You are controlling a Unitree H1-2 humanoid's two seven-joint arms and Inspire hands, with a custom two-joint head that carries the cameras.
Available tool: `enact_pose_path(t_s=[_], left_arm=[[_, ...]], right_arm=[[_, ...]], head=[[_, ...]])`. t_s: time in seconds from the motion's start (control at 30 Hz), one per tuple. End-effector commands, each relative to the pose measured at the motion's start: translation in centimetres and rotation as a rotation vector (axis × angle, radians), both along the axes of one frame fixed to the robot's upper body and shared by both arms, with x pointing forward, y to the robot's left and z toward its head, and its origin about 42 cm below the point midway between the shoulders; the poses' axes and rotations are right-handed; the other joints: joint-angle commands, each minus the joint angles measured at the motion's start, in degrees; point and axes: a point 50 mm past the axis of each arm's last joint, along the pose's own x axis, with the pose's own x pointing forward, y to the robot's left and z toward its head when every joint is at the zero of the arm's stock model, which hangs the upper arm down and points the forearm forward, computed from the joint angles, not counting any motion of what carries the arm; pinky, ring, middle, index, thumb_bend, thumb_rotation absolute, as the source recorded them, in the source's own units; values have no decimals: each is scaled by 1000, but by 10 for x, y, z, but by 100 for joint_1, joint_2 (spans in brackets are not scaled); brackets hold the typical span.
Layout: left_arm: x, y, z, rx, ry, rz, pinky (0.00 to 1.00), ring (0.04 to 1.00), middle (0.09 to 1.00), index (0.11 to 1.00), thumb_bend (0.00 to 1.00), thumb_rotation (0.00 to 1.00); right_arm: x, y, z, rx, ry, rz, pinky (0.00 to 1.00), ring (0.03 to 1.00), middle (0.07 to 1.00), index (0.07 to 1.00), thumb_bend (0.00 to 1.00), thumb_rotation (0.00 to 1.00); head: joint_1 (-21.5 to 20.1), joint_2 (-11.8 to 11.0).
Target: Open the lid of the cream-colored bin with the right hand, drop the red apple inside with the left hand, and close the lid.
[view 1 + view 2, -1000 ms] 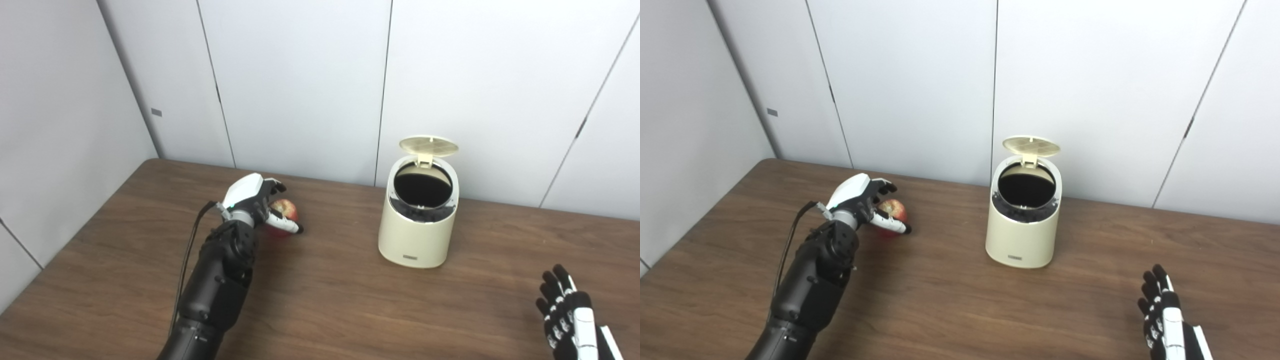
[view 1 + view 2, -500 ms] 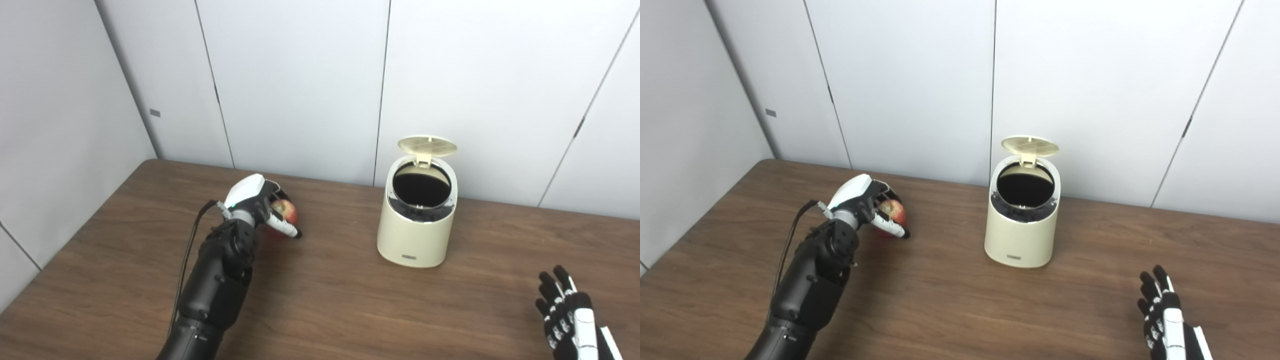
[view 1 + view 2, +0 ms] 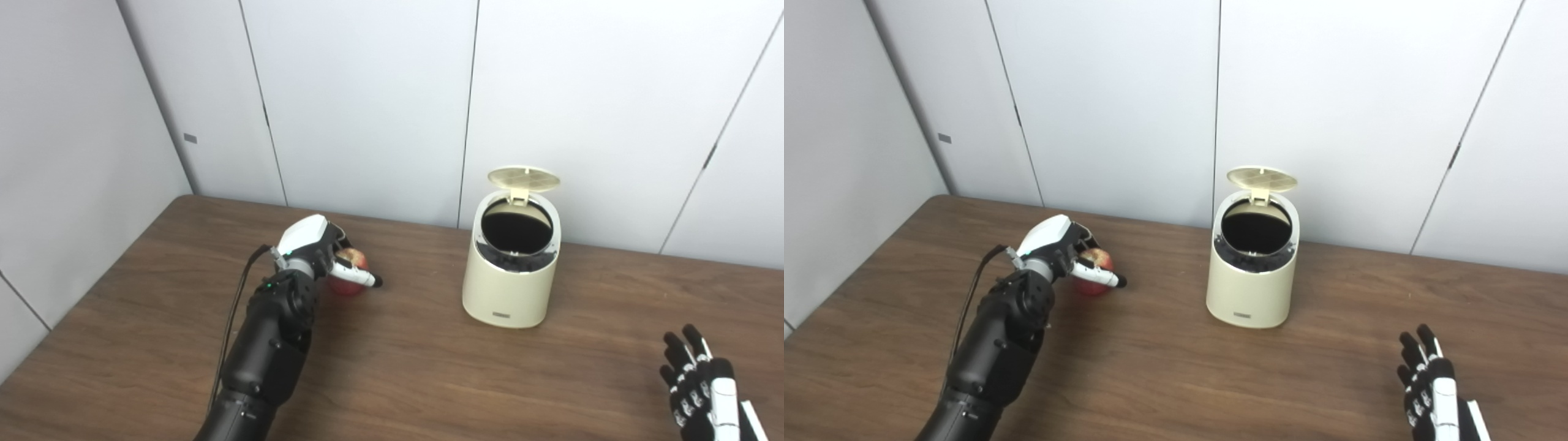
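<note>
Now, item one: red apple (image 3: pixel 347 283), left half of the wooden table (image 3: pixel 429 367), well apart from the bin. Against a second ago I read it as closed in by my left hand (image 3: pixel 318 254), fingers wrapped over its far side and thumb stretched across the front; whether it has left the tabletop I cannot tell. I judge the grasp made, the carry next.

Item two: cream-colored bin (image 3: pixel 512 275), lid (image 3: pixel 523 177) standing up at the back, mouth unobstructed.

Item three: right hand (image 3: pixel 1433 392), fingers spread, empty, cut off by the lower edge.

Bin interior reads black; contents unseen.
</note>
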Motion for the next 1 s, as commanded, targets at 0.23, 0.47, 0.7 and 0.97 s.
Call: enact_pose_path(t_s=[0.23,0.47,0.7,0.97], left_arm=[[-13,-20,59,-123,-293,-51,439,428,492,481,503,0],[-27,-43,86,-168,-421,-141,438,427,469,498,503,0],[-36,-67,108,-199,-506,-213,377,422,487,488,489,0],[-41,-88,119,-236,-613,-290,334,412,474,501,474,0]], right_arm=[[6,-1,4,-26,-88,15,993,988,959,993,517,1000],[5,5,-5,-38,-77,6,968,982,955,981,524,1000],[5,13,-12,-23,-75,0,951,974,947,957,544,1000],[6,22,-16,10,-62,-12,1000,1000,969,945,580,967]], head=[[-457,-105],[-730,-222],[-1033,-391],[-1315,-604]])
